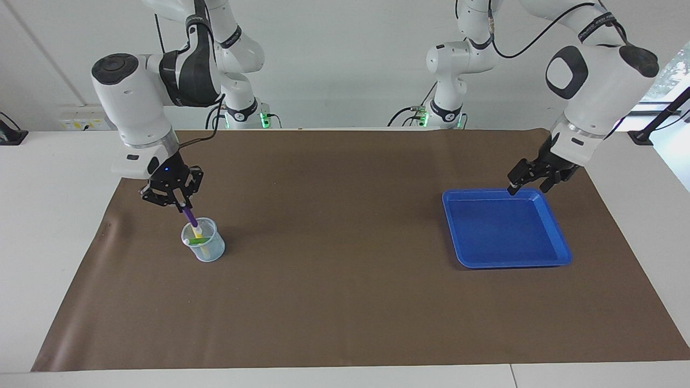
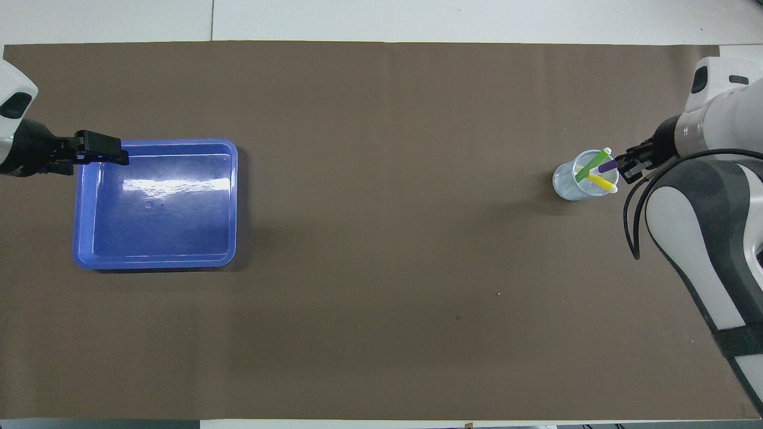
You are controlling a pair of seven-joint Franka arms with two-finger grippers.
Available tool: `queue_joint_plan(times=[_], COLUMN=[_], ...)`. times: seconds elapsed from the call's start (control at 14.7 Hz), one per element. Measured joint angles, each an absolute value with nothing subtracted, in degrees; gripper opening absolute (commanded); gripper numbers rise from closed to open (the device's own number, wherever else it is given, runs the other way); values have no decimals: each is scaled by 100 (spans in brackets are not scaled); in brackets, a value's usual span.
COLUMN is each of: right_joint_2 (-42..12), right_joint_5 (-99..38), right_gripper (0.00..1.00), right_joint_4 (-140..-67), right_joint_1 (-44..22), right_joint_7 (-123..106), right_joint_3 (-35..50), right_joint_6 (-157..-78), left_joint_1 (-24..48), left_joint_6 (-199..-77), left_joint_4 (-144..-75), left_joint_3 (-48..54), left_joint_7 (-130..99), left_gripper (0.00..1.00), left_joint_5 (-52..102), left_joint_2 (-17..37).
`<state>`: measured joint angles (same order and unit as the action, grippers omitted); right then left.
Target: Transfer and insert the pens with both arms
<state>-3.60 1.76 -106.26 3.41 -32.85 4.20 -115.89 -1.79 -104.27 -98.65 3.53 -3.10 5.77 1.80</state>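
A clear cup [image 1: 207, 249] [image 2: 568, 182] stands on the brown mat toward the right arm's end of the table. A yellow pen [image 1: 197, 230] [image 2: 602, 183] and a green pen [image 1: 197, 241] [image 2: 593, 165] lean inside it. My right gripper [image 1: 183, 206] [image 2: 623, 168] hangs just above the cup's rim, shut on the purple pen [image 1: 190, 216] [image 2: 607, 168]. That pen slants down with its lower end inside the cup's mouth. My left gripper [image 1: 525, 186] [image 2: 113, 156] hovers open and holding nothing over the blue tray.
The blue tray [image 1: 512, 263] [image 2: 233, 202] lies toward the left arm's end with nothing in it. The brown mat [image 1: 345, 302] covers most of the white table, and its wide middle stretch holds no objects.
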Motion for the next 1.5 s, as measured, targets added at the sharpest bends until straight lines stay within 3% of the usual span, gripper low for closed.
queue_joint_plan(times=[0.07, 0.14, 0.27, 0.34, 0.41, 0.75, 1.16, 1.5], right_joint_2=[-346, -337, -325, -319, -311, -194, -4, 83], right_joint_5=[108, 74, 56, 53, 52, 19, 13, 14], right_gripper=[0, 16, 78, 94, 100, 100, 100, 100], right_joint_4=[-10700, -10752, -10815, -10824, -10824, -10351, -8918, -8744], right_joint_1=[340, 343, 345, 345, 345, 365, 370, 569], right_joint_7=[-3260, -3237, -3219, -3213, -3211, -3154, -2393, -2265], right_joint_3=[424, 422, 416, 415, 415, 409, 396, 202], right_joint_6=[-11590, -11590, -11593, -11593, -11593, -11112, -9154, -8503], left_joint_1=[-172, -158, -64, 23, 129, 293, 352, 351], left_joint_6=[-10061, -9732, -9148, -8903, -8699, -8293, -8217, -8212], left_joint_4=[-9586, -9343, -8968, -8830, -8733, -8901, -9038, -9039], left_joint_3=[376, 395, 347, 265, 155, -8, 35, 38], left_joint_7=[-307, -307, -296, -240, -158, -10, 12, 9], left_gripper=[100, 100, 100, 100, 100, 100, 100, 100], left_joint_5=[496, 457, 411, 401, 400, 399, 341, 293], left_joint_2=[157, 139, 120, 114, 96, -349, -401, -401])
